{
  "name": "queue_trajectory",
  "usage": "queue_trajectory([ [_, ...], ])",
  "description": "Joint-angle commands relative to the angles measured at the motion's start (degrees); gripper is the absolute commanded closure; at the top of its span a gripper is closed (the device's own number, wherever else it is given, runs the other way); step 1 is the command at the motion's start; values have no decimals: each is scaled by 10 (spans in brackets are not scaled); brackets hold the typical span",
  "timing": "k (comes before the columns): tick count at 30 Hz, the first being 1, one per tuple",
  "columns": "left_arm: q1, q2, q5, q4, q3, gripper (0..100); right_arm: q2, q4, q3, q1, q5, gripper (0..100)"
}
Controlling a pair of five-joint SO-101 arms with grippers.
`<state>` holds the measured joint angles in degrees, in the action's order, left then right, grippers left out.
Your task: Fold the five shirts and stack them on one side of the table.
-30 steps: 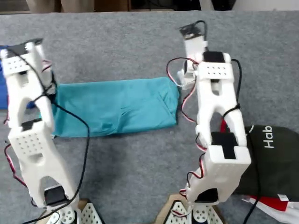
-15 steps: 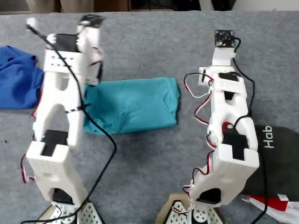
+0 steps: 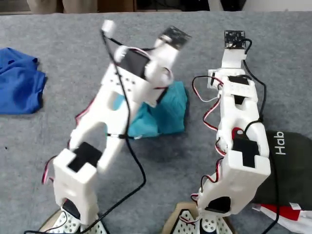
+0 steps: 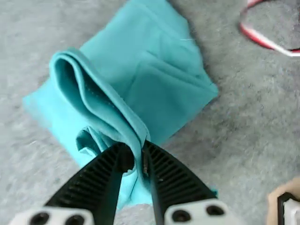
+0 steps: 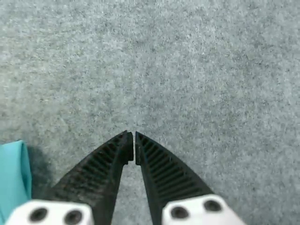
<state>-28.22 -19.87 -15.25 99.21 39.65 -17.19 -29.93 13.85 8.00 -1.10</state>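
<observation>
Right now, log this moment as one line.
left end effector: shut on teal shirt | right end effector: shut, empty, over gray table | blue shirt: crumpled

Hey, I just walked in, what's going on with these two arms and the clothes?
The left arm has its jaws shut on a fold of the teal shirt, holding it raised over the rest of the shirt. The right arm sits beside it, jaws shut on nothing, above the grey table. A crumpled blue shirt lies at one side, a black shirt at the other.
</observation>
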Motion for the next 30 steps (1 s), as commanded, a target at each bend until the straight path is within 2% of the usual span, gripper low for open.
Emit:
queue_trajectory([
  [1, -14, -27, 39, -41, 27, 981, 24, 14, -15, 11, -4, 977],
  [11, -23, -75, 95, -135, 28, 981, 23, 14, -15, 11, -4, 977],
  [20, -61, -76, 94, -132, 41, 975, 23, 14, -15, 11, -4, 977],
  [26, -55, -76, 97, -87, 45, 805, 20, 11, -23, 11, -4, 977],
  [30, -31, -70, 94, -85, 47, 824, 20, 11, -23, 11, -4, 977],
])
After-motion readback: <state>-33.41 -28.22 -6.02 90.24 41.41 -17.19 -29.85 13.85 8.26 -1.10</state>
